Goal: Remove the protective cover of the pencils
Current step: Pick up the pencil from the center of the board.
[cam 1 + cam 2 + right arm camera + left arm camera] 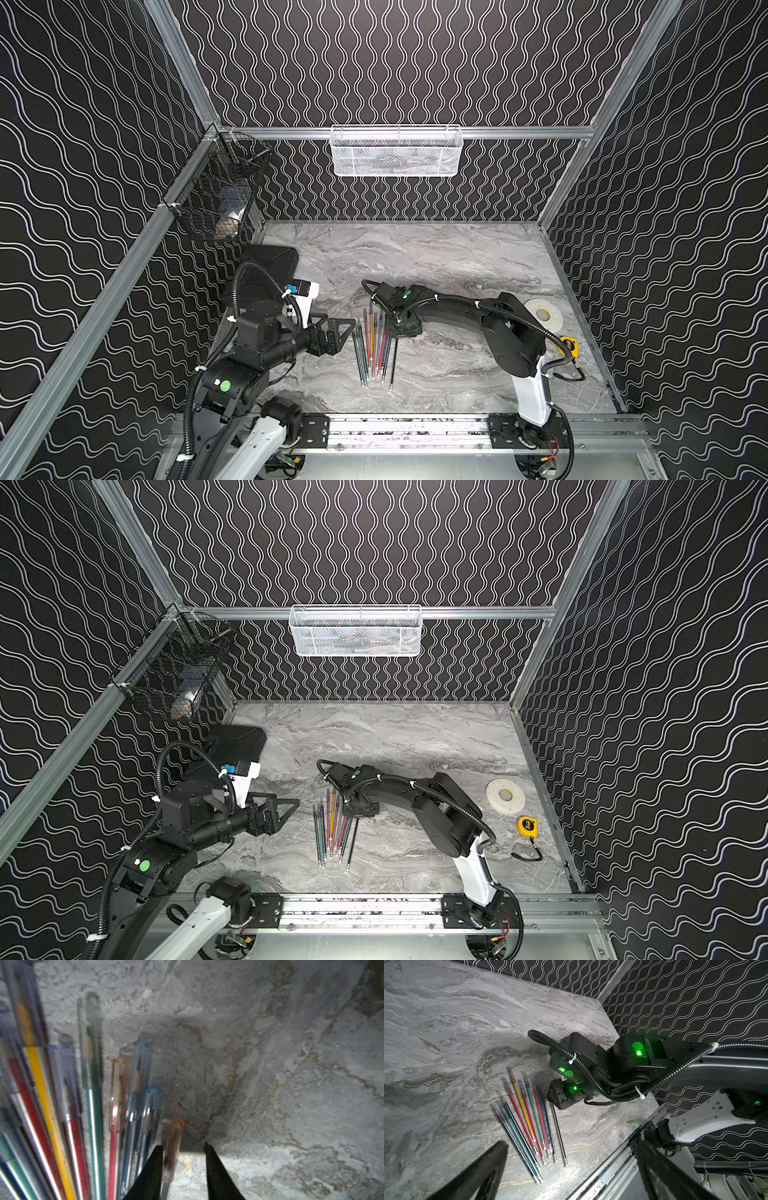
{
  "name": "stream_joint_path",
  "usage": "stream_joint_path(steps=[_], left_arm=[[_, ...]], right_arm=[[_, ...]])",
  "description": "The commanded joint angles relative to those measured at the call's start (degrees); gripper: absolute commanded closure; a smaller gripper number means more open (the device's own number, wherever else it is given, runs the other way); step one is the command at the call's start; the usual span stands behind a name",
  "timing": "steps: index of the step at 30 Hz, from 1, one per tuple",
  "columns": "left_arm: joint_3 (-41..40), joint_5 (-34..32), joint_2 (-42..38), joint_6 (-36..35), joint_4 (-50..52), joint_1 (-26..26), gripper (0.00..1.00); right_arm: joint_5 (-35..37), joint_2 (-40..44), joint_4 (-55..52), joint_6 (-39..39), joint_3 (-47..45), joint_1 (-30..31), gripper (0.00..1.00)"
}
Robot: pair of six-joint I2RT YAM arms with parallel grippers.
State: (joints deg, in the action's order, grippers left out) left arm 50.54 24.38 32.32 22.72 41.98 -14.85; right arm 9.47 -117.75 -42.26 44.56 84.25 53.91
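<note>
Cap-removal task, grasp stage. The pencils lie in a loose fan at the middle of the marble surface, pale end tips toward the robot and capped points away from it. Every point seen in the right wrist view wears its translucent sleeve, so no cover appears to be off yet. The right claw is lowered at the capped end, its jaws partly apart and straddling the orange-tinted cap of the outermost pencil, which lies slightly apart from the fan. One finger sits just beside the cap; the other stands clear, so nothing is clamped. The left claw hovers beside the fan on the robot's left, jaws fully spread and empty. The next move probably calls for the right claw to pinch the cap alone, not the neighbouring blue one, while the left claw pins or grips the pencil's shaft so that a pull along its axis slides the cover off.
</note>
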Motion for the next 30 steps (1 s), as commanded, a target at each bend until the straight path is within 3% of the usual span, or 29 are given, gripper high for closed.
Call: stream_joint_path(steps=[1,17,21,25,30], left_arm=[[-0.18,0.67,-0.02,-0.21,-1.28,0.17,0.00],[-0.18,0.58,-0.43,-0.12,-1.28,0.23,0.00],[-0.27,0.58,-0.43,0.00,-1.39,0.20,0.00],[-0.27,0.67,-0.11,0.04,-1.37,0.34,0.00],[-0.42,2.87,0.60,-0.46,-2.05,0.35,0.00]], right_arm=[[2.32,-0.20,-2.02,1.74,0.30,0.04,0.65],[0.53,1.37,0.07,4.55,-3.18,-0.01,0.77],[1.45,1.50,-0.64,5.28,-4.24,-0.36,0.87],[2.04,7.18,-0.47,5.40,-7.88,-2.45,0.94],[1.41,16.57,-0.04,4.92,-14.56,-7.63,0.95]])
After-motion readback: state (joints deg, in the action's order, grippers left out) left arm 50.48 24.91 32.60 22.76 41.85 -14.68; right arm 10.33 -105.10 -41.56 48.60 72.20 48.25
